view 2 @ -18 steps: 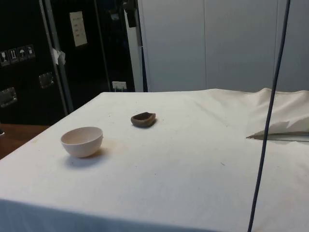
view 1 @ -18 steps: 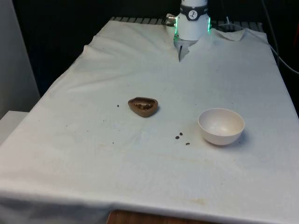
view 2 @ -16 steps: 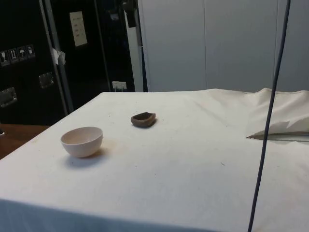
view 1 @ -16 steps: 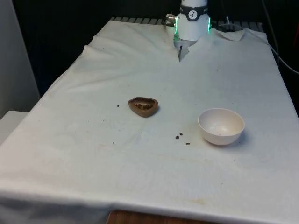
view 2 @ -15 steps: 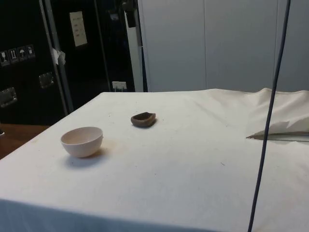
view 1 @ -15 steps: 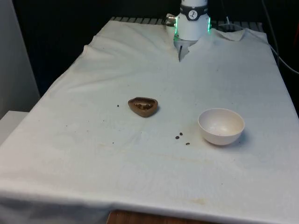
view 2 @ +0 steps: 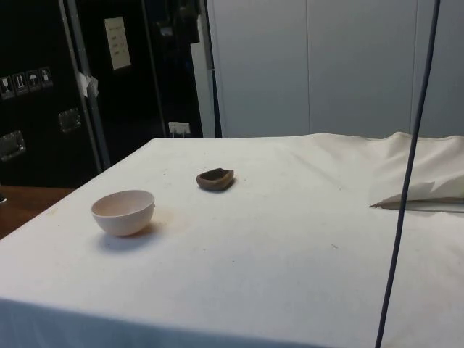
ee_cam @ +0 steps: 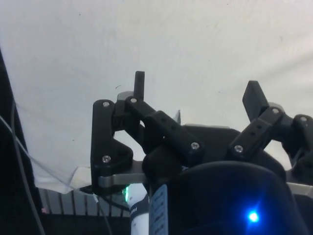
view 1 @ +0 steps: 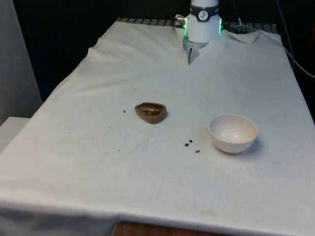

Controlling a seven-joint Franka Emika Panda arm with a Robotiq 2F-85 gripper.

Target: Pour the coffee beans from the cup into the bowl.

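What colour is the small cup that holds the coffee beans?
The cup is brown, its beans darker. The front view shows it best.

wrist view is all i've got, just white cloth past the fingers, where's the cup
Observer: The brown cup stands upright near the middle of the cloth, with nothing holding it.
Operator: any beans in it
Observer: Yes, the front view shows dark coffee beans inside the cup.
Operator: and the bowl
Observer: The white bowl sits apart from the cup, to the front view's right of it and nearer that camera.
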